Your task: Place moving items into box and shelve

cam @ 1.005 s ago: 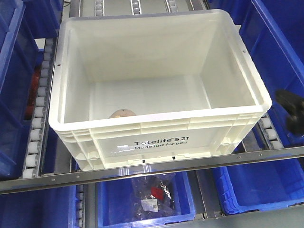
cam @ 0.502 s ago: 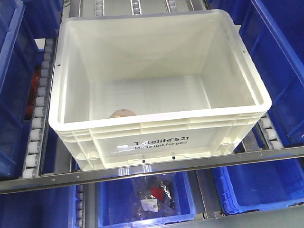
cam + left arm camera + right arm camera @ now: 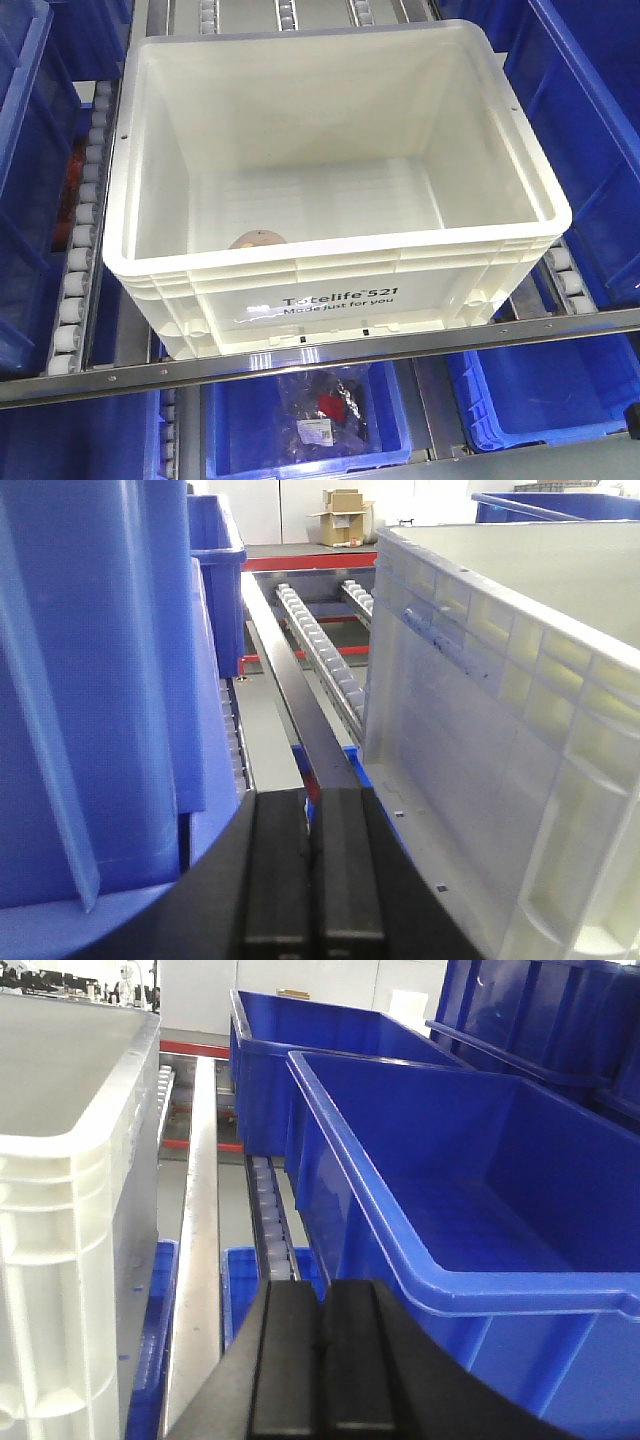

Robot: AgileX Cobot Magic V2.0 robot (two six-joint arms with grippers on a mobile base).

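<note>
Now | box point(image 3: 330, 300): pink ball point(image 3: 257, 239) inside | left gripper point(image 3: 312, 870), right gripper point(image 3: 322, 1365): clenched, empty

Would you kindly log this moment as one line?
box: on shelf rollers | pink ball: inside | left gripper: shut, empty | right gripper: shut, empty

Black print on the front wall of the white tote point(image 3: 330, 300) reads "Totelife 521" with "Made just for you" beneath it. The bagged item's label below is too small to read.
</note>
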